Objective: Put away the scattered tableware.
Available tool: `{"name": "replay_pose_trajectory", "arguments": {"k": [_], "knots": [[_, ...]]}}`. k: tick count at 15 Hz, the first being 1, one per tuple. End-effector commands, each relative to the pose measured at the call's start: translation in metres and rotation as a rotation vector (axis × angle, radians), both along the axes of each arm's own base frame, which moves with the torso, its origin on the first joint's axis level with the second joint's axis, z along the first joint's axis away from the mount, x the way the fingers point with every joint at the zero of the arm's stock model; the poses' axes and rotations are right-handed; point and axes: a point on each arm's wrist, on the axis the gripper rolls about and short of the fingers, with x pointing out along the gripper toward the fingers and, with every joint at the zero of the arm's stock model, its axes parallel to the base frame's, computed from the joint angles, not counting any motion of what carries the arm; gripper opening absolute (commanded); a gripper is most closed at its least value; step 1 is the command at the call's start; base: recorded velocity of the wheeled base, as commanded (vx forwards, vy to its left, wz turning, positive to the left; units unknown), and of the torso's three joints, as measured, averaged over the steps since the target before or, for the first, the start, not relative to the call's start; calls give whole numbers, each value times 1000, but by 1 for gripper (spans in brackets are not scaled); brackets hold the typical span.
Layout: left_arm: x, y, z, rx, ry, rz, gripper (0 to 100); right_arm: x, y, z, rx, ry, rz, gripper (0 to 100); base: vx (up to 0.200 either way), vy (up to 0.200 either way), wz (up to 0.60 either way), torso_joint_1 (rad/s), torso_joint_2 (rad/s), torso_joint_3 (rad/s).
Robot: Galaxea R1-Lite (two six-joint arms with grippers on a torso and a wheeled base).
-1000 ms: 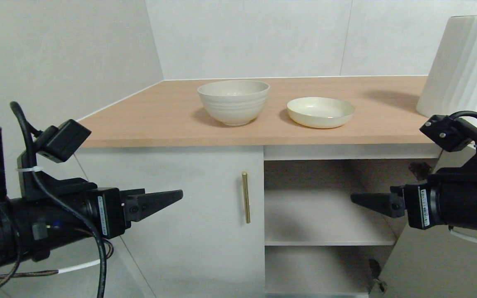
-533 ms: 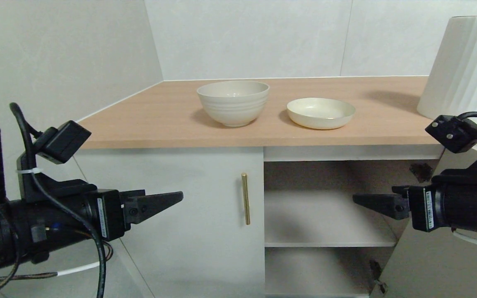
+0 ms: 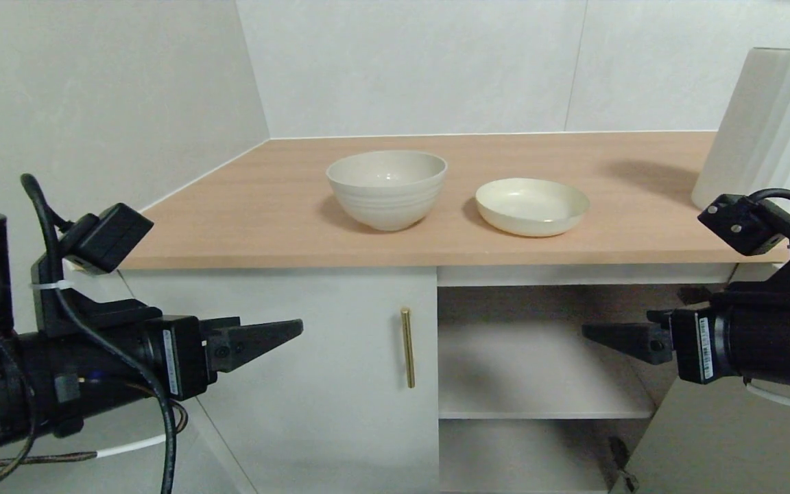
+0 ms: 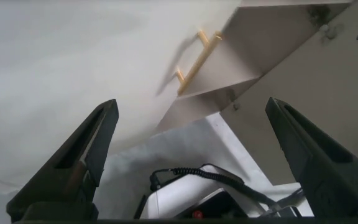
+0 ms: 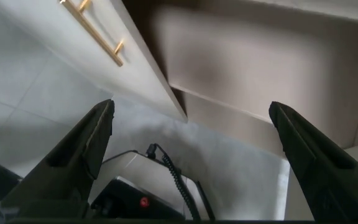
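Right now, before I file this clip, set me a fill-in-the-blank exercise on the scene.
The deep bowl and the shallow dish both rest on the wooden ____. The cabinet door with the brass handle is ____. The left gripper and right gripper have their fingers ____, holding nothing.
Missing: countertop; closed; open.

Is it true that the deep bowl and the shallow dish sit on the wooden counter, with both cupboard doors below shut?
The deep bowl and shallow dish do sit on the wooden counter, but only the left door is shut. The right side stands open, its shelf showing in the head view.
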Motion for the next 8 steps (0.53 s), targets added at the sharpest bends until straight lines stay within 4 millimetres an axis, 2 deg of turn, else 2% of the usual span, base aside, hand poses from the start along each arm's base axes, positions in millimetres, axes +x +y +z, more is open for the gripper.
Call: {"name": "replay_pose_trajectory", "arguments": {"k": [1, 8], "knots": [[1, 0, 0, 0, 2, 1, 100, 1, 1, -1, -2, 4, 3, 100, 0, 0, 0, 188, -579, -310], [3, -1, -4, 6, 17, 0, 100, 5, 3, -6, -14, 22, 0, 100, 0, 0, 0, 179, -489, -288]]}}
